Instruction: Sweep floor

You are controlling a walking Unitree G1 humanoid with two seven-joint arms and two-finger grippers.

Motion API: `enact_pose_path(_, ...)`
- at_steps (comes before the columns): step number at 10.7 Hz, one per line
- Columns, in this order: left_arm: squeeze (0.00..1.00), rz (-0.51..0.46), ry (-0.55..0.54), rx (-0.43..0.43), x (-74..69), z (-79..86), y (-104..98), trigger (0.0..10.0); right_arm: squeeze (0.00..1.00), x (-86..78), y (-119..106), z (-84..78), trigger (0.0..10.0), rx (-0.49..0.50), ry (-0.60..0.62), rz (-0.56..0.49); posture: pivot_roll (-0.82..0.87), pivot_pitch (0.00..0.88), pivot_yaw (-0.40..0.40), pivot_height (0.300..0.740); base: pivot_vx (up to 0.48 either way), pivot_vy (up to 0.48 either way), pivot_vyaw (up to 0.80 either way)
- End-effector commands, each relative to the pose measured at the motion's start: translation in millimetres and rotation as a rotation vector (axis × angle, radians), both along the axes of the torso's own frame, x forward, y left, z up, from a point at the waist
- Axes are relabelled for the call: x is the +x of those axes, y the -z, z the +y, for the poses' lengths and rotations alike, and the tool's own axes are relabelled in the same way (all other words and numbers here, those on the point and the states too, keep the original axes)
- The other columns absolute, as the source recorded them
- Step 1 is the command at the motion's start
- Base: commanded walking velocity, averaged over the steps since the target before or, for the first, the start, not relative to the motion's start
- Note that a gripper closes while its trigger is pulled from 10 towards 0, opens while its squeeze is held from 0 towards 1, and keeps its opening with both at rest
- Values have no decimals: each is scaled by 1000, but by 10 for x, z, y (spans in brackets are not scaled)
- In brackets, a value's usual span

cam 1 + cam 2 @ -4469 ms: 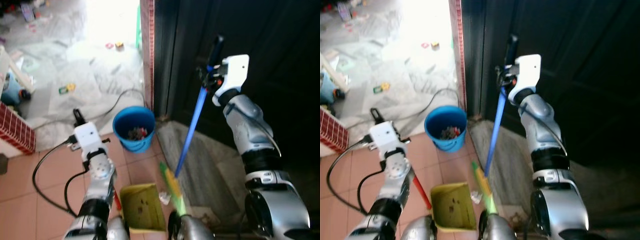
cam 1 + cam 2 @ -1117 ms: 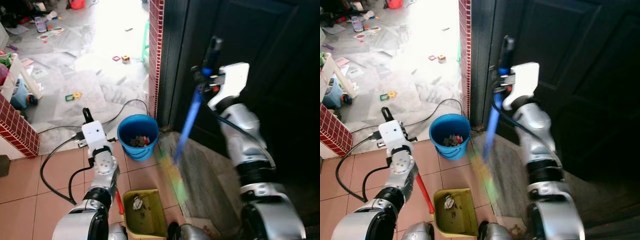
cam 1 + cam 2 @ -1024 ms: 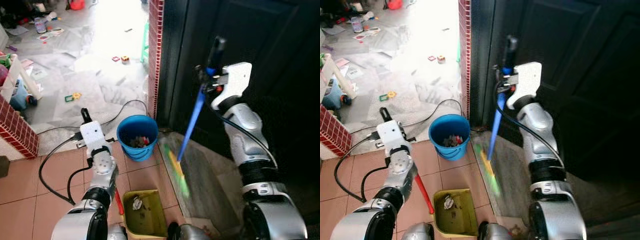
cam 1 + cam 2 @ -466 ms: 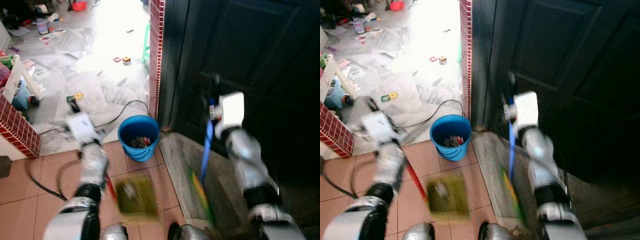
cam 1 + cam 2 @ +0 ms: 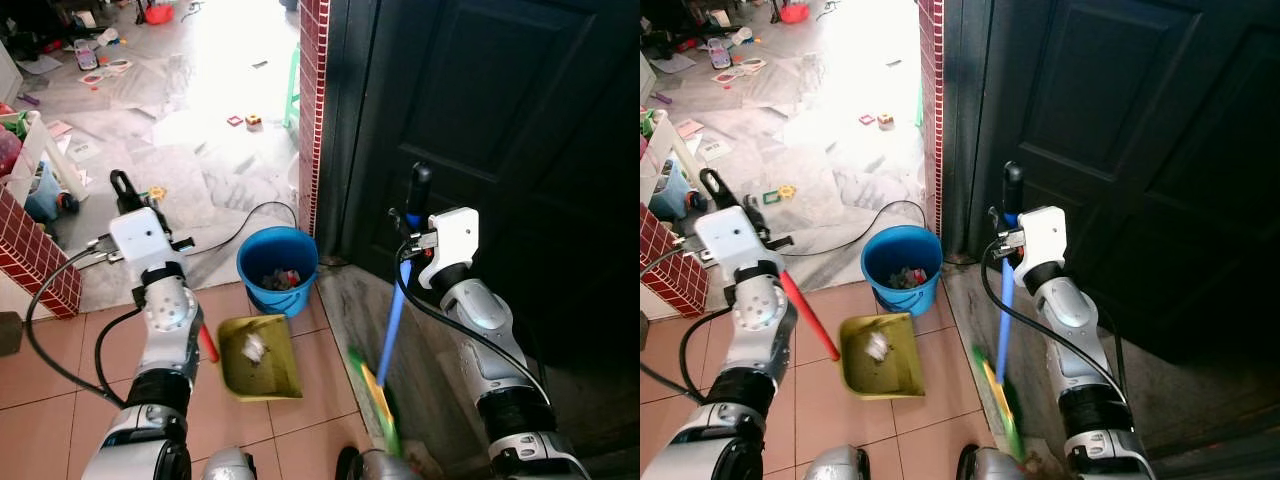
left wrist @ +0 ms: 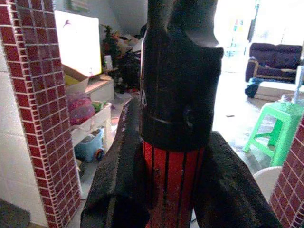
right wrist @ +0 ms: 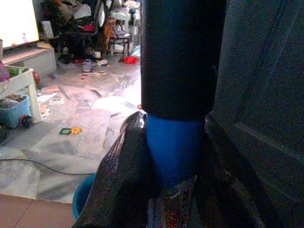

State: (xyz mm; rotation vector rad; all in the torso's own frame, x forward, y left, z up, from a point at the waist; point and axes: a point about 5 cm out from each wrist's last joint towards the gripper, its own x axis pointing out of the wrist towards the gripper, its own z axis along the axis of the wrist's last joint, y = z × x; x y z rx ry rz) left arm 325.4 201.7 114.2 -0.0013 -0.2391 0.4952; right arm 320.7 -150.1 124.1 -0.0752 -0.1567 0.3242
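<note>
Left eye view has my left arm bent up from the elbow, wrist block raised, and my left gripper point(image 6: 171, 190) clamped on the dustpan's red handle point(image 6: 172, 183). My two black fingers point(image 6: 118, 180) press either side of the ribbed red shaft just under its black end cap point(image 6: 178, 71). Down from my fingers the handle slants to the yellow dustpan point(image 5: 258, 357), which hangs tilted above the terracotta tiles point(image 5: 60, 370) with a crumpled white scrap point(image 5: 253, 345) lying in it. The blue bucket point(image 5: 277, 270), with bits of rubbish in it, stands just beyond the pan, near the brick pillar point(image 5: 312, 110).

My right arm reaches forward, forearm angled up and wrist block in front of the dark door point(image 5: 520, 130). My right gripper point(image 7: 173, 175) is closed round the broom's blue pole point(image 7: 175, 147); my fingers point(image 7: 126, 175) hug it right where the blue meets the black grip point(image 7: 180, 52), which sticks up past them. Below my fingers the blue pole point(image 5: 394, 320) drops steeply to the green and yellow broom head point(image 5: 376, 398), which sits low on the grey stone step point(image 5: 350, 300) by the door, beside the tile edge and to the right of the dustpan.

A black cable point(image 5: 240, 215) snakes over the marble floor point(image 5: 190, 140) beyond the bucket, where small toys point(image 5: 240, 120) lie scattered.
</note>
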Motion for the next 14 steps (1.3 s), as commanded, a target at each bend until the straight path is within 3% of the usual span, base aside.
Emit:
enact_pose_path(1,0,-70,-6,5,13,41,-162,10000,0,40,-108,-38,10000,6,13,-47,-155,0,-3,740,0,270,0)
enact_pose_path(4,0,-48,-19,-15,2,69,-153,10000,0,56,-98,-75,10000,-13,20,-38,-161,0,-10,740,0,416,0)
enact_pose_path(7,0,-30,-25,-94,-36,53,-86,10000,0,72,-100,-137,10000,-31,19,-29,-170,0,-27,740,0,480,0)
enact_pose_path(11,0,14,5,-107,-31,49,-48,10000,0,127,-111,-153,10000,-49,50,-28,-166,0,-11,740,0,425,0)
enact_pose_path(14,0,25,65,-106,46,-51,-110,10000,0,167,-106,-155,10000,-71,83,-9,-121,0,7,740,0,250,0)
